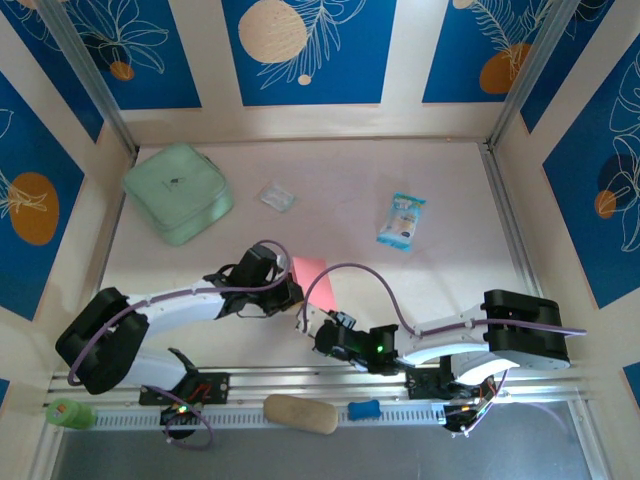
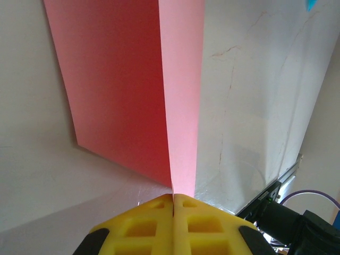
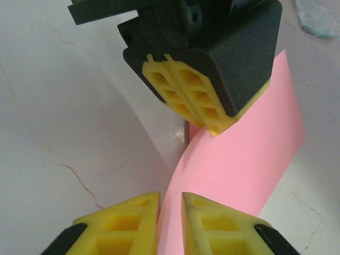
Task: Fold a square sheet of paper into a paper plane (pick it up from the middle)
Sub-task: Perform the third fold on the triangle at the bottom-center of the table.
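Note:
The square sheet of paper point(image 1: 314, 279), salmon-pink, is lifted off the table and bent in a curve between the two arms. My left gripper point(image 1: 296, 292) is shut on one edge of it; in the left wrist view the yellow jaws point(image 2: 173, 197) meet on the paper point(image 2: 127, 79), which folds away from them. My right gripper point(image 1: 308, 322) faces it from the near side. Its yellow fingertips point(image 3: 171, 199) stand a narrow gap apart with the paper's point(image 3: 249, 159) lower edge running between them. The left gripper point(image 3: 212, 127) pinches the sheet just above. The paper plane is not yet folded.
A mint-green pouch point(image 1: 178, 193) lies at the far left, a small clear wrapper point(image 1: 277, 196) beside it, and a blue-and-white snack packet point(image 1: 402, 219) at the far right. Along the near rail lie a green object point(image 1: 70, 413), a tan pad point(image 1: 300, 413) and a blue piece point(image 1: 364, 409).

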